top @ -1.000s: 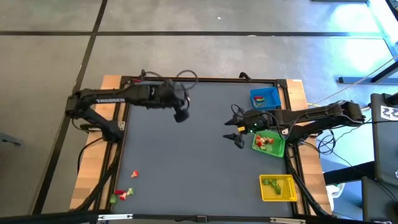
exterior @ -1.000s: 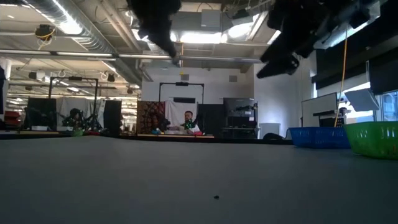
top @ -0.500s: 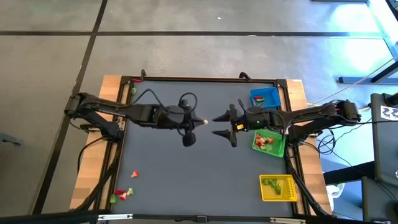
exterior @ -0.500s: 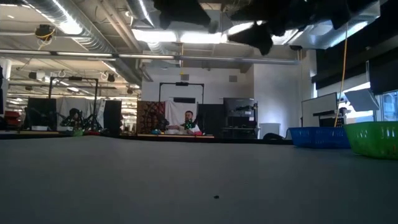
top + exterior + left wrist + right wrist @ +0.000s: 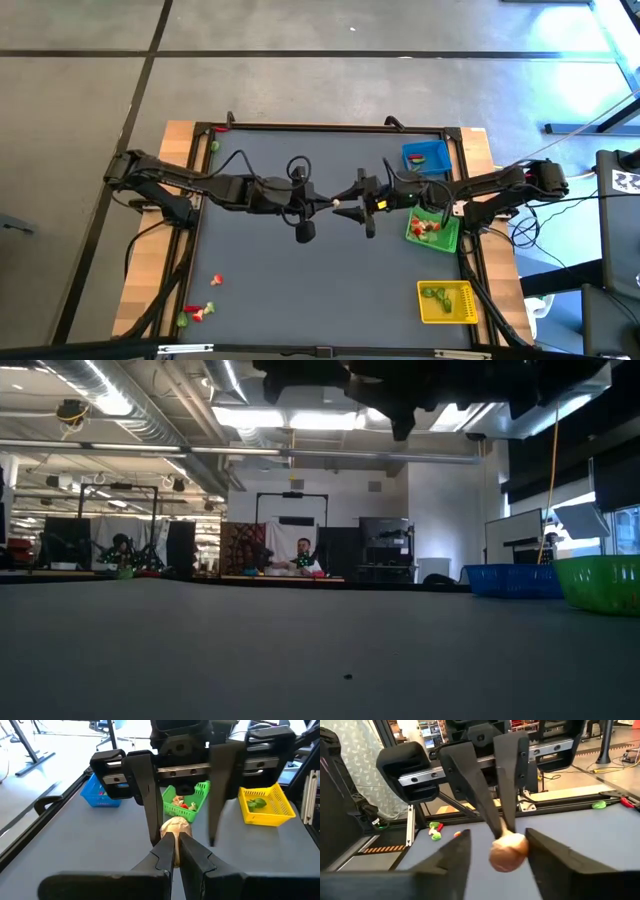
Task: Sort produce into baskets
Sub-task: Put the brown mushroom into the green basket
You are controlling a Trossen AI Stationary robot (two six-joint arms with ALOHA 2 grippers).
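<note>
Mid-air handoff over the counter (image 5: pixel 300 280): left jaws (image 5: pixel 175 845) pinch the whitish piece (image 5: pixel 175 826), right jaws (image 5: pixel 495 845) open around it, so an early release drops it.

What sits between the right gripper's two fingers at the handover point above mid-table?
A whitish-tan produce piece, pinched by the shut left gripper, sits between the right gripper's open fingers, right up close to one. The right wrist view shows this best.
</note>
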